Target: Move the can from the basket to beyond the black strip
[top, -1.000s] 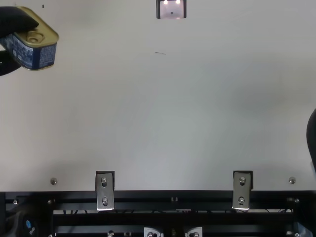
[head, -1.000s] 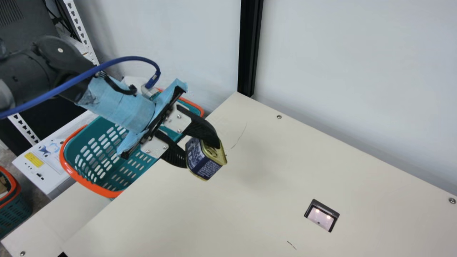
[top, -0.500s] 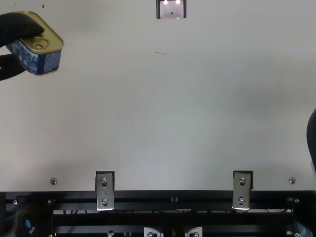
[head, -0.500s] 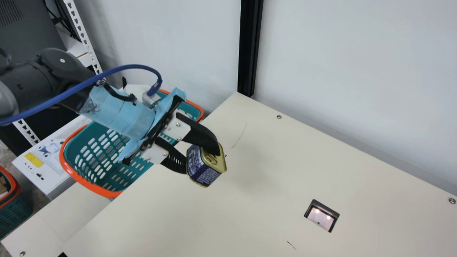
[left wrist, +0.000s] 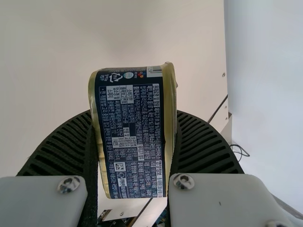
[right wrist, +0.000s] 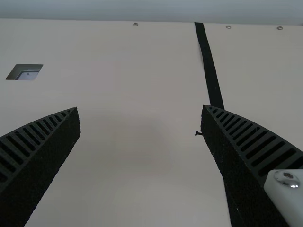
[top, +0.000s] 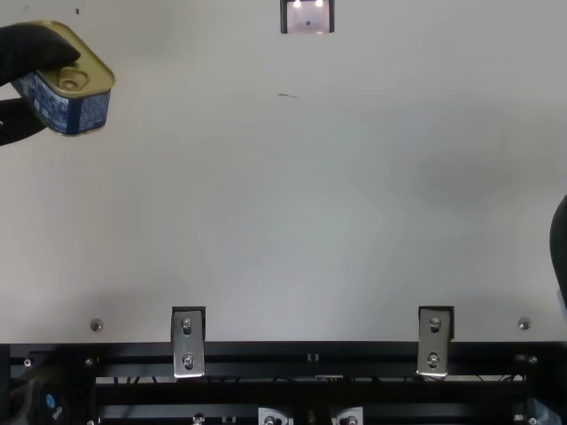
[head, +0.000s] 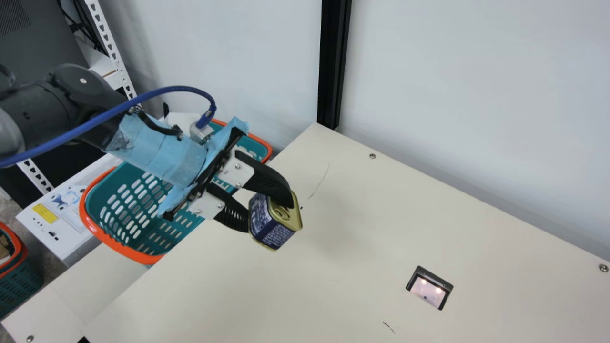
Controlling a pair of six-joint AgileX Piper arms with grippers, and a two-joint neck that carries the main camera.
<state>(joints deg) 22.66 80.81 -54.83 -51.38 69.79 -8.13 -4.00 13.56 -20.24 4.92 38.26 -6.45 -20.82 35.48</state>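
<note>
Main view: left gripper (head: 270, 216) is clamping the can (head: 279, 232) above the table (head: 362, 267), which is stretching toward 4 o'clock; the basket (head: 143, 257) is lying past its 10 o'clock edge. Top view, 3 o'clock border: right gripper (top: 560, 252) is gaping.

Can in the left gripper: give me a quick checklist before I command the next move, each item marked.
1. Can between both left fingers: ok.
2. Can out of the basket and over the table: ok.
3. Grip firm enough to carry it: cannot tell.
4. Black strip located: ok, in the right wrist view.
5. Can beyond the strip: not ok.
6. Right gripper open, nothing between its fingers: ok.
</note>
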